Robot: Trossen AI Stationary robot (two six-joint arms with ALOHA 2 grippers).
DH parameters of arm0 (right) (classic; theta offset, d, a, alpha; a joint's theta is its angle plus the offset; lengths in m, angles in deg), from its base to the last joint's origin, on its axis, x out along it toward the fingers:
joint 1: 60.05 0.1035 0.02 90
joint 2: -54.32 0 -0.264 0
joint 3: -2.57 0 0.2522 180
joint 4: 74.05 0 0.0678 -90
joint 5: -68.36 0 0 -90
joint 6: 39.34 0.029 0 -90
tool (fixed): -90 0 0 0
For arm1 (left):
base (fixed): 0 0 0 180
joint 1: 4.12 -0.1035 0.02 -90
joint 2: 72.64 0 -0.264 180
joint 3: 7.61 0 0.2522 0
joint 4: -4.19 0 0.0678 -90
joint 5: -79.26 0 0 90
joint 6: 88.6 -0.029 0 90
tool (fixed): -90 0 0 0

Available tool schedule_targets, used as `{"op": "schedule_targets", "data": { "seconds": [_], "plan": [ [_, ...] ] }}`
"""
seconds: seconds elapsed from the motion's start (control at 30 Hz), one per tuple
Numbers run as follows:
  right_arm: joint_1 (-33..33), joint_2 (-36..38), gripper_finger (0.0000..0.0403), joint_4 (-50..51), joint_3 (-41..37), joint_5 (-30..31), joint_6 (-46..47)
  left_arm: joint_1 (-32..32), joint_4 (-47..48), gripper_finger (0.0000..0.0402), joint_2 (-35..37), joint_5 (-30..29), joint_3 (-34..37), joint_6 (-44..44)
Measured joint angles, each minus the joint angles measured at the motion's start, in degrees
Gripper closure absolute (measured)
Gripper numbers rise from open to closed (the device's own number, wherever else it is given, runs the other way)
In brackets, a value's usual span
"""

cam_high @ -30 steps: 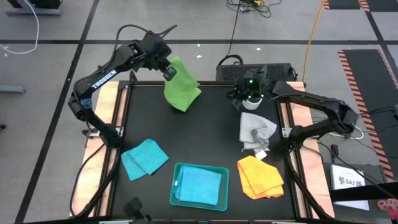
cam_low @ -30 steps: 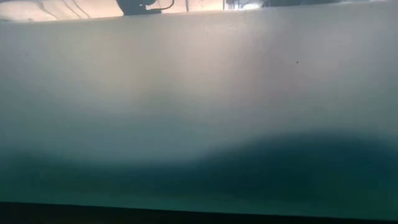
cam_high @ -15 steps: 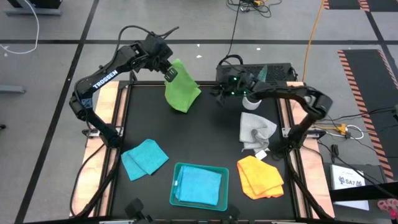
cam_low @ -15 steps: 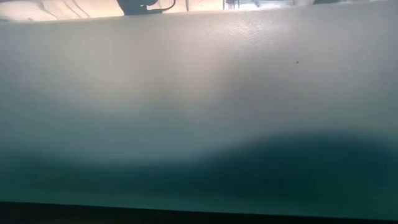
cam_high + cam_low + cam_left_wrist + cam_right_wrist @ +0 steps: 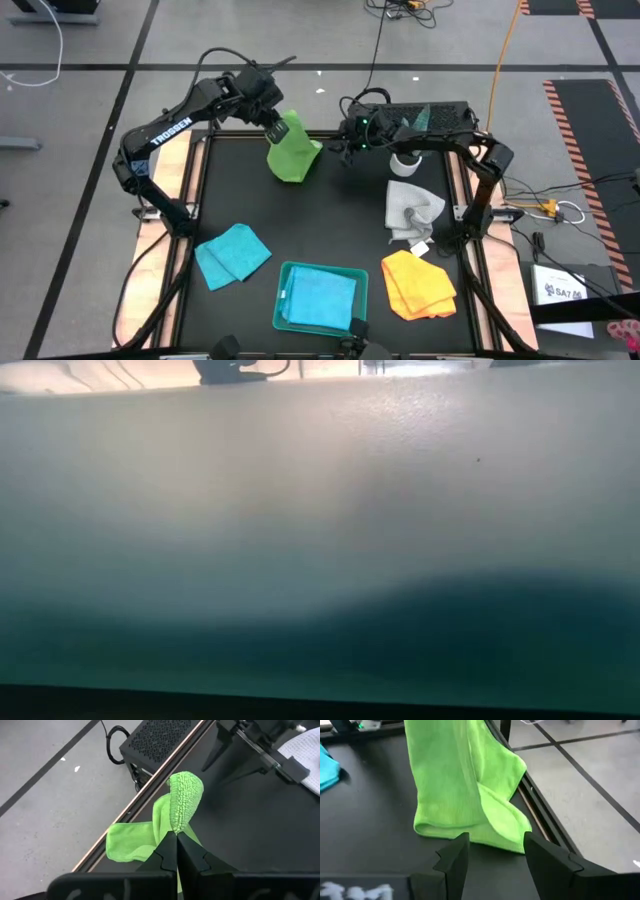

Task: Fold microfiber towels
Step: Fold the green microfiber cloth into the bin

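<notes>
- The table (image 5: 330, 215) is covered by a black mat; its middle is seen bare, with towels lying toward the edges.
- The lime green towel (image 5: 292, 150) is held up near the far edge of the table, left of the middle, its lower fold resting on the mat and reaching the far rim.
- The left hand (image 5: 176, 851) is closed on the top of the lime green towel, which is pinched between its fingers and hangs from them.
- The right hand (image 5: 492, 851) is seen open, low over the mat near the far edge, just beside the lime green towel; the fingers point at the towel's lower fold and no contact is seen.
- A pale grey-white towel (image 5: 411, 210) lies crumpled near the right edge, and a yellow-orange towel (image 5: 418, 283) lies toward the near right corner.
- One turquoise towel (image 5: 232, 254) lies near the near left corner; another (image 5: 321, 297) is laid in the teal tray (image 5: 281, 290) at the near edge.
- The low view is blocked by a blurred teal surface.
</notes>
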Motion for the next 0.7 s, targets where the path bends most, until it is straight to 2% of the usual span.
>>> {"op": "schedule_targets", "data": {
  "seconds": [0.37, 0.7],
  "plan": [
    [1.39, -0.06, 0.0220, 0.89, 0.03, -0.88, -1.02, 2.16, -0.37, 0.0401, 0.01, -0.02, 0.00, 2.44],
    [3.40, -4.46, 0.0220, 1.03, 0.01, -0.93, -1.09, 5.59, -1.06, 0.0401, 0.14, 0.03, 0.00, 3.18]
  ]
}}
